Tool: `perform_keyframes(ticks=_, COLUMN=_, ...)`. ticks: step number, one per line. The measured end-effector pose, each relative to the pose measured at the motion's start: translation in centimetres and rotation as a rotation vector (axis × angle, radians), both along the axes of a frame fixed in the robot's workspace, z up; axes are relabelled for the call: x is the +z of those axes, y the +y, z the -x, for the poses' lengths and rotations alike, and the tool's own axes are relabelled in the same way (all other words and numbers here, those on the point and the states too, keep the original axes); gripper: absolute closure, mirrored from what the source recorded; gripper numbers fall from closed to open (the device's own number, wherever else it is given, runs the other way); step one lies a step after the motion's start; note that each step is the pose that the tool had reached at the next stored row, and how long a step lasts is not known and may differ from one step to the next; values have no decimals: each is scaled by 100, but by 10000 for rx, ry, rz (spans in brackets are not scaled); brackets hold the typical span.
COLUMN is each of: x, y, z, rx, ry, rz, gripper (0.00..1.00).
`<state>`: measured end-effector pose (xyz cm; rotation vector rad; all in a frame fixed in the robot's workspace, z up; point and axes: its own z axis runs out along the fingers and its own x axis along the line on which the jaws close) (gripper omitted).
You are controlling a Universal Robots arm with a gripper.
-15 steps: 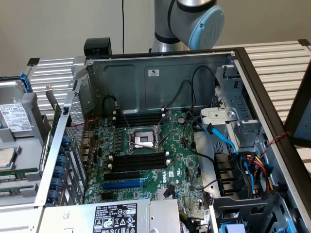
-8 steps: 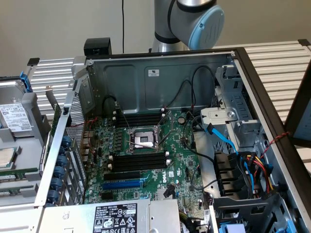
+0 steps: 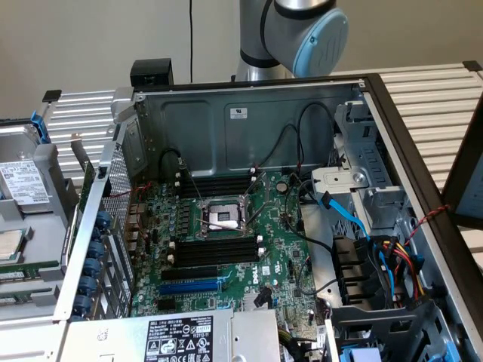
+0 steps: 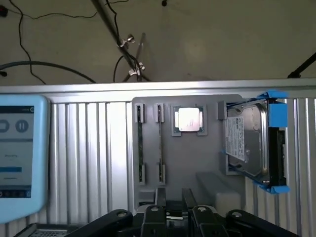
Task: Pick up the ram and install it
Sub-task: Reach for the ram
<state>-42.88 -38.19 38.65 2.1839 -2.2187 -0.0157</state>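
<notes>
- Green ram [image 4: 160, 140] stands on edge in the grey tray [image 4: 207, 158], with a twin stick [image 4: 140, 140] just beside it; a careless approach could catch the wrong board, or both.
- The gripper [image 4: 174, 207] hangs clear of the tray, jaws slightly open and holding nothing; an off-centre closing could tip the thin board.
- The processor [image 4: 188, 120] and hard drive [image 4: 249, 143] sit near; a stray descent could strike them.
- The memory slots [image 3: 215, 253] on the motherboard [image 3: 279, 249] are empty; misalignment risks damaged contacts.

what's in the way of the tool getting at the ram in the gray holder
Probably nothing, so likely yes: the open tool hangs by the gray holder, where two ram sticks stand on edge, uncovered, apart from the CPU and hard drive.
</notes>
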Motion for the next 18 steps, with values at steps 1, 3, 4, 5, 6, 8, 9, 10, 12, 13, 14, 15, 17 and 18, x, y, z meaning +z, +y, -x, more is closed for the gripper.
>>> perform_keyframes(ticks=1, x=0, y=0, z=0, rx=20, ry=1, rz=0, gripper=73)
perform_keyframes(ticks=3, x=0, y=0, z=0, rx=20, ry=0, rz=1, gripper=73)
perform_keyframes(ticks=4, x=0, y=0, z=0, rx=20, ry=-1, rz=1, gripper=73)
perform_keyframes(ticks=5, x=0, y=0, z=0, rx=20, ry=0, rz=1, gripper=73)
perform_keyframes(ticks=6, x=0, y=0, z=0, rx=20, ry=-1, rz=1, gripper=73)
perform_keyframes(ticks=8, x=-3, y=1, z=13, rx=18, ry=-1, rz=0, gripper=73)
perform_keyframes(ticks=9, x=-10, y=1, z=29, rx=19, ry=0, rz=1, gripper=73)
perform_keyframes(ticks=10, x=-20, y=0, z=46, rx=20, ry=0, rz=2, gripper=73)
perform_keyframes(ticks=12, x=-50, y=0, z=83, rx=20, ry=-1, rz=0, gripper=73)
perform_keyframes(ticks=13, x=-67, y=0, z=94, rx=20, ry=-2, rz=0, gripper=73)
perform_keyframes(ticks=14, x=-84, y=-1, z=99, rx=21, ry=-1, rz=0, gripper=73)
perform_keyframes(ticks=15, x=-102, y=-3, z=101, rx=22, ry=-2, rz=0, gripper=73)
perform_keyframes(ticks=17, x=-137, y=-5, z=103, rx=20, ry=1, rz=2, gripper=73)
perform_keyframes(ticks=18, x=-155, y=-6, z=104, rx=20, ry=1, rz=2, gripper=73)
